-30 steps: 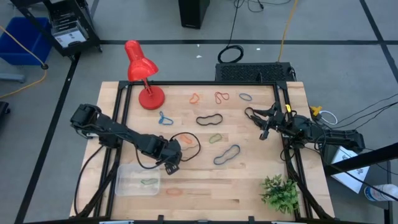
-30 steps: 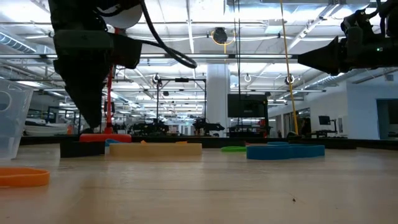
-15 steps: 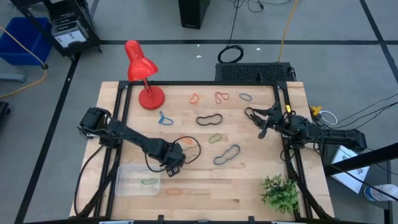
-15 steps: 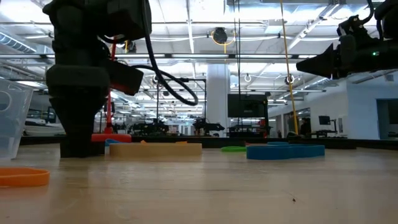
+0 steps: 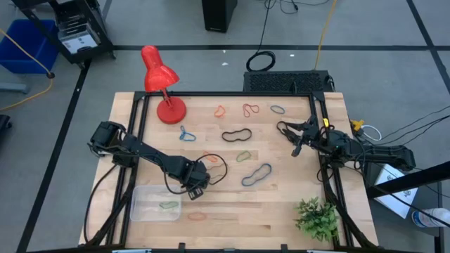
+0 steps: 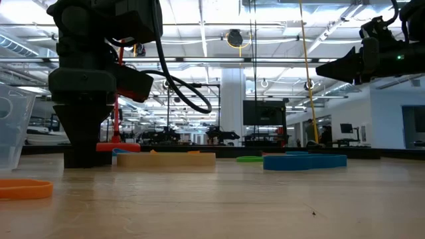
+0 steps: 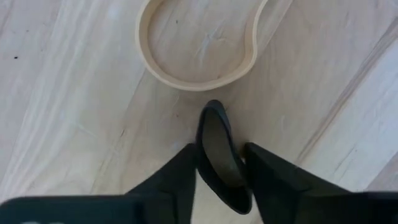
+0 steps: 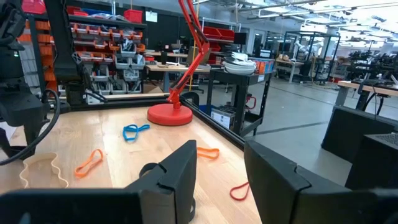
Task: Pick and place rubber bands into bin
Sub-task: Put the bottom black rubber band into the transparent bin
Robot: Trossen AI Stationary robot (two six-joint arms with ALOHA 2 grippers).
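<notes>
Rubber bands are lying scattered across the tabletop; left claw is pinching a black band beside a tan band, right of the bin; right claw is hovering with fingers apart at the right edge; red lamp is standing far left.

From overhead the left gripper covers whatever band it's on near the table's left front part, the tan rubber band gets cut off in the wrist view, and the bin is half out of the low view.
</notes>
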